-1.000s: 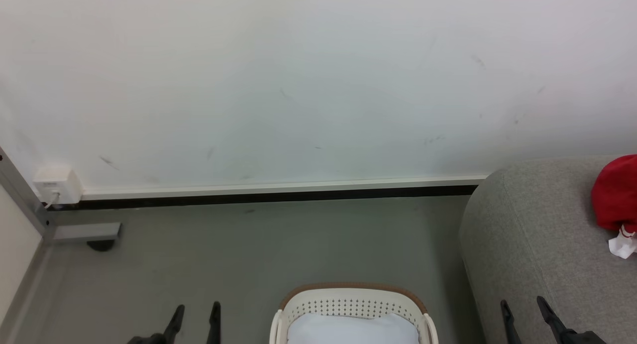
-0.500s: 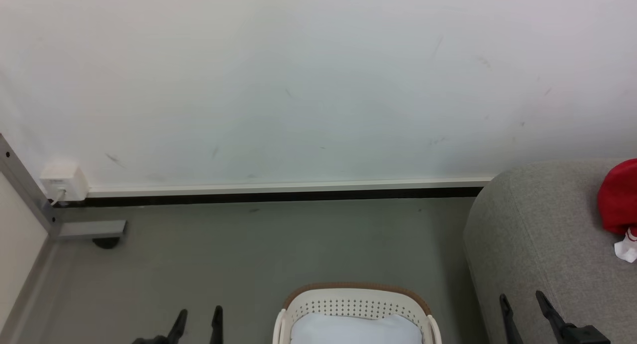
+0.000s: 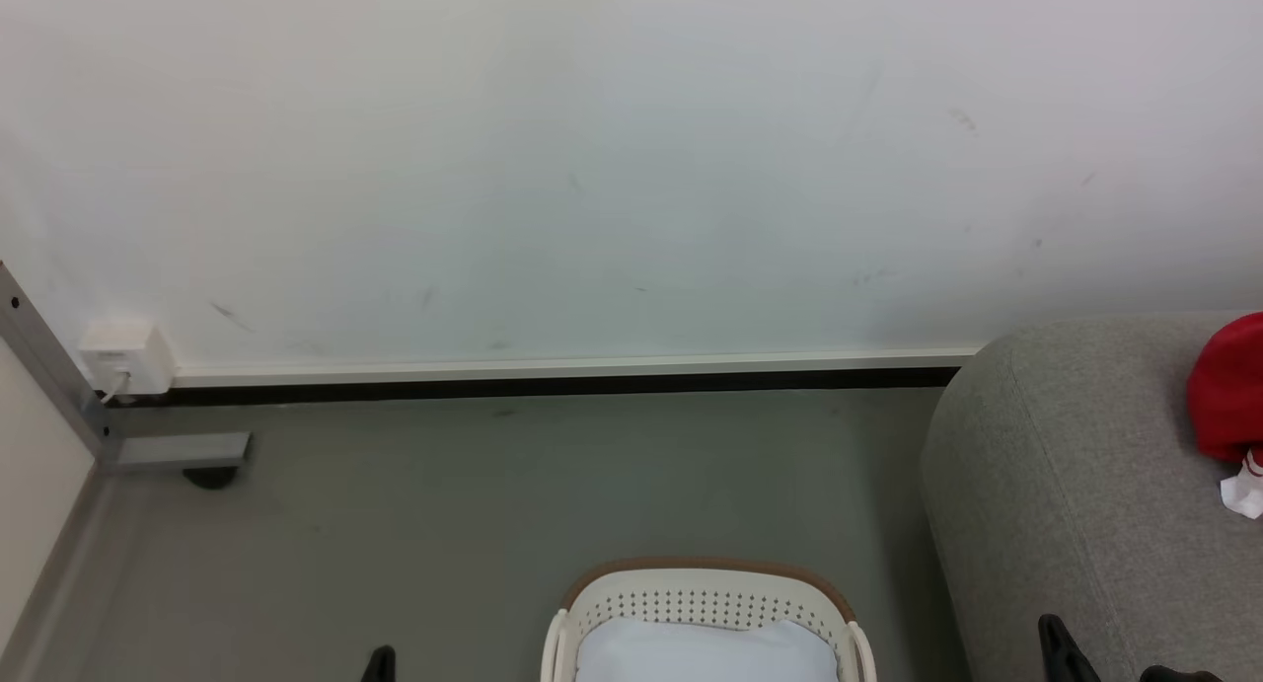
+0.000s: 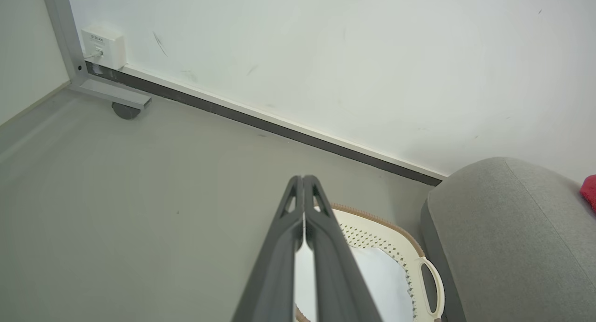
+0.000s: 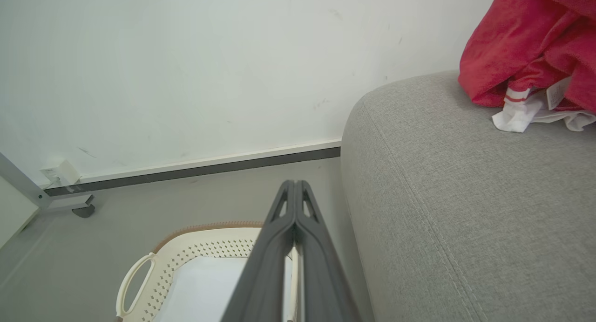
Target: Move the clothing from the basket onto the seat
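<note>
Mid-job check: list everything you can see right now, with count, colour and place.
clothing: one, red with white trim, lying on the seat
seat: one, grey, right of the basket
basket: one, white with brown rim, on the floor
cloth: one, pale blue-white, inside the basket
wall box: one, white, low on the wall, far left
metal frame: one, grey, below the wall box
left gripper: one, dark, shut, empty
right gripper: one, dark, shut, empty

Clothing (image 3: 1228,386) partly beyond right edge.
</note>
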Robot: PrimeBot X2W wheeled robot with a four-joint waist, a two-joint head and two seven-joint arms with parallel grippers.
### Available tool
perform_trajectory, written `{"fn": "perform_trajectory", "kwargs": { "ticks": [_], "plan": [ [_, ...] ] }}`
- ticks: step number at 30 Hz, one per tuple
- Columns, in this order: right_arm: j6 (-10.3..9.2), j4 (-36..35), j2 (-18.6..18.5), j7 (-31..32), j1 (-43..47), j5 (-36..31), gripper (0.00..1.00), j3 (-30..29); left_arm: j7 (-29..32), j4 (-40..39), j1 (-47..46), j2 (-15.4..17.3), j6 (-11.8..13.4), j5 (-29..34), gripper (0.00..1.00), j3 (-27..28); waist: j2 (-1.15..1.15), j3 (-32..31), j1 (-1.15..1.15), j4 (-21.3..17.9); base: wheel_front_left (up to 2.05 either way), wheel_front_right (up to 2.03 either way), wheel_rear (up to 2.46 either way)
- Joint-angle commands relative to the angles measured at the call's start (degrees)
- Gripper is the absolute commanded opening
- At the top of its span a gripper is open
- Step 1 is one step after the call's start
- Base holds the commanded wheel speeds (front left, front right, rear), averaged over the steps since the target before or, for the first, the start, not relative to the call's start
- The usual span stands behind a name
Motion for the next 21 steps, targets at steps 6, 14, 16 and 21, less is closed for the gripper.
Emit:
{"fn": "perform_trajectory", "kwargs": {
  "ticks": [6, 14, 16, 21],
  "plan": [
    [-0.02, -2.53, -0.47, 1.41, -1.73, 7.88, 0.00, -0.61, 1.60, -2.07, -1.99, 0.20, -0.43, -7.21, 0.00, 1.12, 0.00, 0.22, 0.00, -0.01, 0.00, 0.00, 0.00],
    [-0.03, -3.91, -0.54, 3.24, -2.10, 15.81, 0.00, -1.13, 3.49, -3.11, -2.65, 0.24, -0.86, -14.53, 0.00, 2.12, 0.00, 0.50, 0.00, -0.01, 0.00, 0.00, 0.00],
    [-0.03, -4.20, -0.55, 3.69, -2.20, 17.62, 0.00, -1.27, 3.95, -3.34, -2.82, 0.25, -0.96, -16.17, 0.00, 2.36, 0.00, 0.57, 0.00, -0.01, 0.00, 0.00, 0.00],
    [-0.03, -4.94, -0.59, 4.80, -2.48, 22.13, 0.00, -1.62, 5.07, -3.90, -3.20, 0.27, -1.18, -20.32, 0.00, 2.93, 0.00, 0.75, 0.00, -0.02, 0.00, 0.00, 0.00]
  ]
}}
